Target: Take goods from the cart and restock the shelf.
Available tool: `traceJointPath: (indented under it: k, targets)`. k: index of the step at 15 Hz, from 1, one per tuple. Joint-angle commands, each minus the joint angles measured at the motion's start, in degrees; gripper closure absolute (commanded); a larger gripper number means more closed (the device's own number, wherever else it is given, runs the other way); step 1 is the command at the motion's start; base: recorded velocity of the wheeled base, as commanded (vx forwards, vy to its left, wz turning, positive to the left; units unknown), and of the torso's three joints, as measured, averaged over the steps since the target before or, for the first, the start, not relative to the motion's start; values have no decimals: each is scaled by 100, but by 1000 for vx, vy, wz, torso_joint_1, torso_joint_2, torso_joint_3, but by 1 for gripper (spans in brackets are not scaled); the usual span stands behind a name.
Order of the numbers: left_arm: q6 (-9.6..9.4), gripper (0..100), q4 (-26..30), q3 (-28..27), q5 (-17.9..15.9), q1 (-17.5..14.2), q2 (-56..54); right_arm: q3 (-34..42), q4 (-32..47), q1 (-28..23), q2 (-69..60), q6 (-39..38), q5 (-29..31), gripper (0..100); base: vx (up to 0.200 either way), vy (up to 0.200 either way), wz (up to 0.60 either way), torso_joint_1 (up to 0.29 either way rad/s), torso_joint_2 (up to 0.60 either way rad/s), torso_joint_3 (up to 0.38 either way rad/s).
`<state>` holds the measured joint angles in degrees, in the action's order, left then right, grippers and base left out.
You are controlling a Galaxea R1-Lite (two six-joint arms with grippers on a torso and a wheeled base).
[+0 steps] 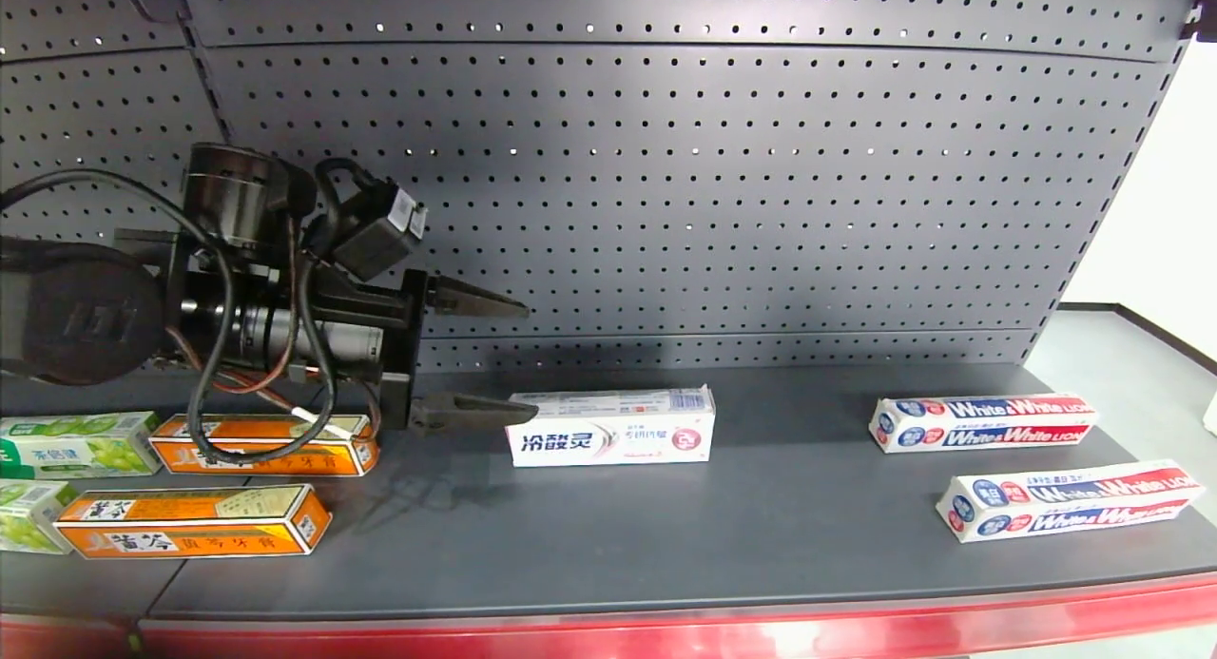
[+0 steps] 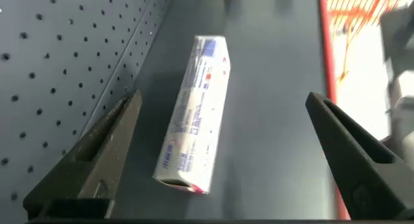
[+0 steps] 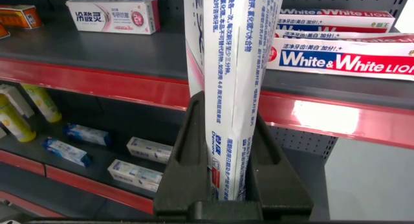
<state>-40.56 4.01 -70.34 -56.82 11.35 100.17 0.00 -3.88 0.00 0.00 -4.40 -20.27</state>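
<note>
A white toothpaste box (image 1: 611, 428) lies lengthwise on the dark shelf (image 1: 666, 526), near the pegboard back. My left gripper (image 1: 521, 359) hovers just left of it, open, one finger above the other, nothing between them. In the left wrist view the same box (image 2: 194, 114) lies on the shelf ahead of the wide-open left gripper (image 2: 223, 101). Below and in front of the shelf's red edge (image 3: 97, 78), my right gripper (image 3: 228, 114) is shut on another white toothpaste box (image 3: 226, 43), held upright.
Two orange boxes (image 1: 195, 520) and green boxes (image 1: 76, 444) lie at the shelf's left. Two white, blue and red boxes (image 1: 1070, 499) lie at the right. A bare stretch of shelf separates them from the white box. Lower shelves carry more goods (image 3: 136, 175).
</note>
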Motion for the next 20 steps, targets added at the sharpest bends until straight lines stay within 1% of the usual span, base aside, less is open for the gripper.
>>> traceJointPath:
  k: [1,2,4,5,8,10,11,15,16,17,18,19,20]
  targets:
    - [-233,0,3,-138,-13,16,380,0,1,0,0,1,-3,100,0,0,0,0,0,0]
    - [-304,0,3,-173,-13,16,442,0,1,0,0,1,-3,100,0,0,0,0,0,0]
    - [-260,0,65,-314,-48,16,521,0,1,0,0,1,-3,100,0,0,0,0,0,0]
    - [-137,0,74,-384,-75,16,556,0,1,0,0,1,-3,100,0,0,0,0,0,0]
    - [356,0,65,-595,-92,16,635,0,1,0,0,1,-3,100,0,0,0,0,0,0]
    - [531,0,74,-692,-92,16,697,0,1,0,0,1,-3,100,0,0,0,0,0,0]
    - [567,0,74,-727,-92,16,767,0,1,0,0,1,-3,100,0,0,0,0,0,0]
    - [567,0,100,-736,-101,69,961,0,1,0,0,1,-3,100,0,0,0,0,0,0]
    - [567,0,258,-788,-101,69,1013,0,-8,0,0,1,-3,100,0,0,0,0,0,0]
    - [558,0,750,-1052,-101,69,1048,0,1,0,0,1,-3,100,0,0,0,0,0,0]
    - [558,0,908,-1166,-92,69,1075,0,1,0,0,1,-3,100,0,0,0,0,0,0]
    - [558,0,988,-1307,-92,87,1128,0,1,0,0,1,-3,100,0,0,0,0,0,0]
    - [558,0,988,-1324,-92,96,1136,0,-8,0,0,1,-3,100,0,0,0,0,0,0]
